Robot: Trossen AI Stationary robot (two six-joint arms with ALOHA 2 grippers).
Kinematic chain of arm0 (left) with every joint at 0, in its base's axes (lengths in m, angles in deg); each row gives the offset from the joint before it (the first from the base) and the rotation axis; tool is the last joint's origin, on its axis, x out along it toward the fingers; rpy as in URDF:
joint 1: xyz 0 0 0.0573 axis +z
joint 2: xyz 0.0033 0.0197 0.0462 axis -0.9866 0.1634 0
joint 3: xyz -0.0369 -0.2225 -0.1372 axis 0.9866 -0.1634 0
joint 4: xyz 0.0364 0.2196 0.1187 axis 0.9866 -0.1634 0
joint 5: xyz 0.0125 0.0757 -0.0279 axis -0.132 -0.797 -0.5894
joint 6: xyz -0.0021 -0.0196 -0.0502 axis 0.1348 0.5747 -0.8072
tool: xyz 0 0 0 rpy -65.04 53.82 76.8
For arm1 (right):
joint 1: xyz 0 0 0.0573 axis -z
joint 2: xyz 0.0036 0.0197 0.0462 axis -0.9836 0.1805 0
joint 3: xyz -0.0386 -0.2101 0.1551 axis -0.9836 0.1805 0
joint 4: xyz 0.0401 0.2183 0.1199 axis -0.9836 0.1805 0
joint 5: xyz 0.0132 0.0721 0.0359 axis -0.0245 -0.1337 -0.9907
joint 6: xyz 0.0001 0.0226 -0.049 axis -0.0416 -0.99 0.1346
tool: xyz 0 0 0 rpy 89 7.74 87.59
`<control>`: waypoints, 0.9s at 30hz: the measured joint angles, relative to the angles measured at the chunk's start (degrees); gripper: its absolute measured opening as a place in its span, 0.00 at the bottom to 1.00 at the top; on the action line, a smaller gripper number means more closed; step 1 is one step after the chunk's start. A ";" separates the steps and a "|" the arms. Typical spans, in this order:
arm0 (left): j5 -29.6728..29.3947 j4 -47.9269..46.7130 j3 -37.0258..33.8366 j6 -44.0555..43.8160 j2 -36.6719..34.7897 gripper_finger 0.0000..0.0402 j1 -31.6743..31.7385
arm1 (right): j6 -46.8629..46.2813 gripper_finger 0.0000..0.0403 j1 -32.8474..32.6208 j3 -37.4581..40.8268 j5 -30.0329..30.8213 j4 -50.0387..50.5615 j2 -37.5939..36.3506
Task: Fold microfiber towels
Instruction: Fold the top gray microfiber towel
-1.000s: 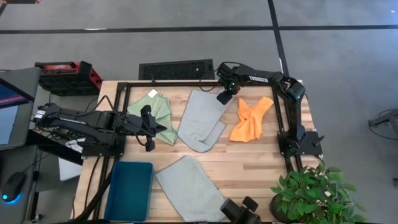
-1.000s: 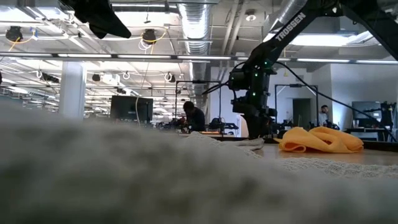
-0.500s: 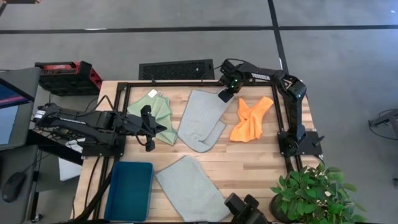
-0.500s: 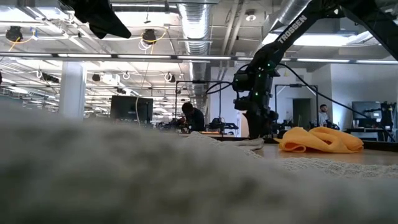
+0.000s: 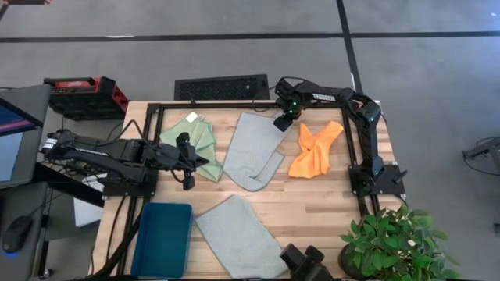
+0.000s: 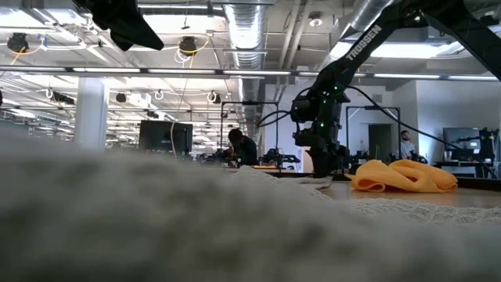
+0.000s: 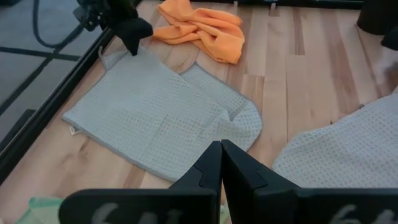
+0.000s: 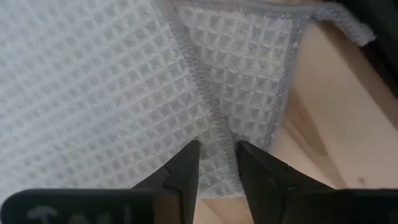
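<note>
Overhead, the right gripper [image 5: 280, 122] is reaching down, fingers slightly parted astride the far corner of the grey-blue towel [image 5: 251, 151] lying mid-desk [image 5: 328, 203]; the left gripper [image 5: 191, 167], closed and empty, is hovering beside the green towel [image 5: 191, 136].

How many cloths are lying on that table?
4. A green towel lies by the left gripper; a grey towel is mid-table, its far corner under the right gripper; an orange towel lies right; another grey towel sits at the near edge.
</note>
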 joint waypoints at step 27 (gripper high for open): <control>0.16 -1.16 0.00 -1.20 0.00 0.00 0.00 | 12.35 0.02 -11.16 0.26 12.00 1.05 -3.43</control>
